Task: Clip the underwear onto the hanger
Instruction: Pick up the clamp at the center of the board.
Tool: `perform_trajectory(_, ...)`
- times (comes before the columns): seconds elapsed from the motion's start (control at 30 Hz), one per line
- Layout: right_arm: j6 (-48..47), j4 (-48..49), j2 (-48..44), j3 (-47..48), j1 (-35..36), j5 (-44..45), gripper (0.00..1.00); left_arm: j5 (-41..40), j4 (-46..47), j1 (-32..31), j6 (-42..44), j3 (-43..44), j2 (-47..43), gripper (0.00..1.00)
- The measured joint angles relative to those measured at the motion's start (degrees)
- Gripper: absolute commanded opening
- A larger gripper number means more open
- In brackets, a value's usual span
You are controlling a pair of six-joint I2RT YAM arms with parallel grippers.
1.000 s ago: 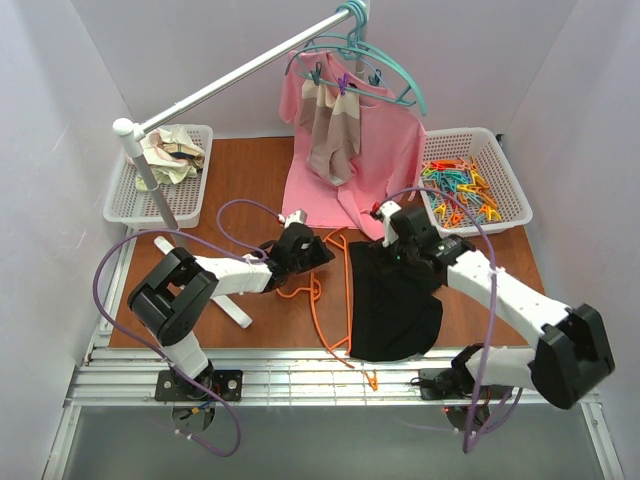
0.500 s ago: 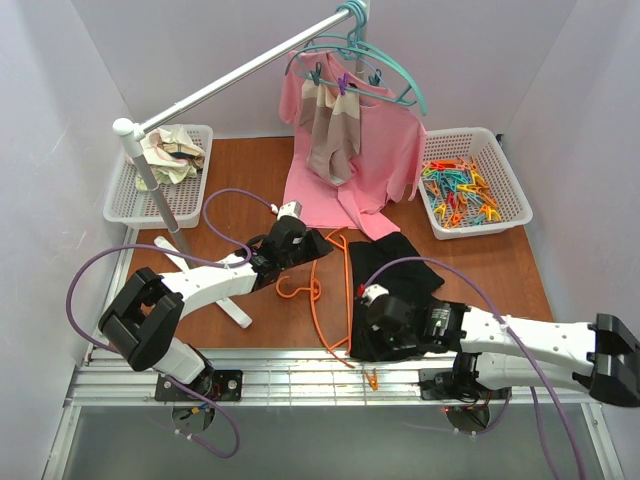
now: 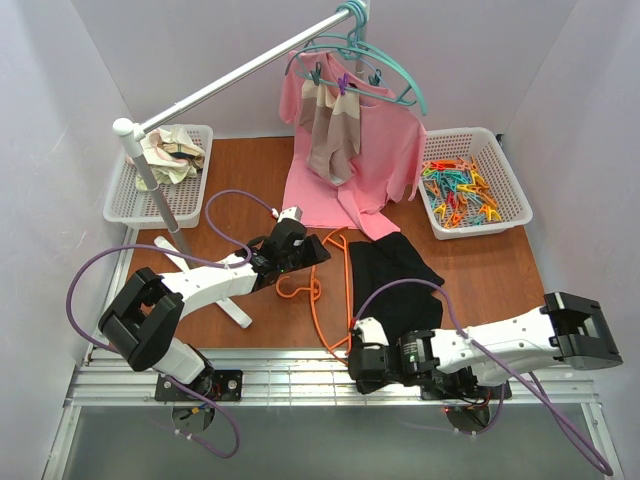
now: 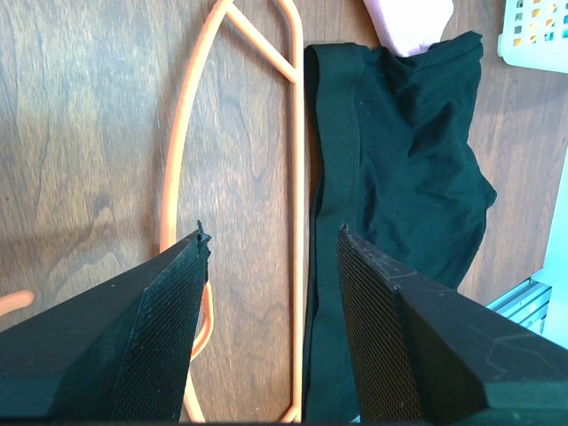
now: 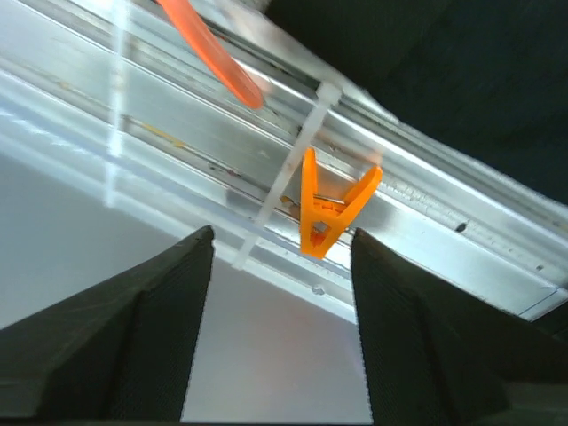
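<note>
Moved: your right claw (image 5: 280, 238) swung from the far side to the near edge of the counter (image 3: 500, 270) | Now: apart above the orange clip (image 5: 328, 213), not gripping | left claw (image 4: 271, 238): apart over the hanger (image 4: 300, 222) | underwear (image 4: 408, 160): mid-counter, right beside hanger, unclipped | Next: probably grab clip.

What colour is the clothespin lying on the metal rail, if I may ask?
Orange; the clothespin shows best in the right wrist view.

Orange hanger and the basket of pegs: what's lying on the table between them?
The black underwear lies between them, its edge right beside the hanger. After it comes a strip of bare brown table before the basket. The top view shows this.
</note>
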Motion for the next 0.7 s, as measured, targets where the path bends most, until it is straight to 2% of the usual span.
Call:
perform_trajectory(0.17, 4.8, 0.1, 4.8, 0.0, 2.9, 1.2, 0.44, 0.2, 0.0, 0.0, 0.2, -0.1, 0.0, 0.52)
perform_trajectory(0.3, 7.8, 0.2, 4.8, 0.1, 3.5, 2.6, 0.31, 0.4, -0.1, 0.0, 0.6, -0.6, 0.0, 0.52)
perform_trajectory(0.4, 9.7, 0.5, 4.9, 0.0, 3.7, 3.5, 0.26, 0.6, -0.2, 0.0, 0.9, -0.8, 0.0, 0.52)
perform_trajectory(0.7, 13.0, 0.6, 5.4, -0.4, 3.8, 4.5, 0.20, 1.3, -0.2, -0.1, 1.3, -0.8, 0.0, 0.52)
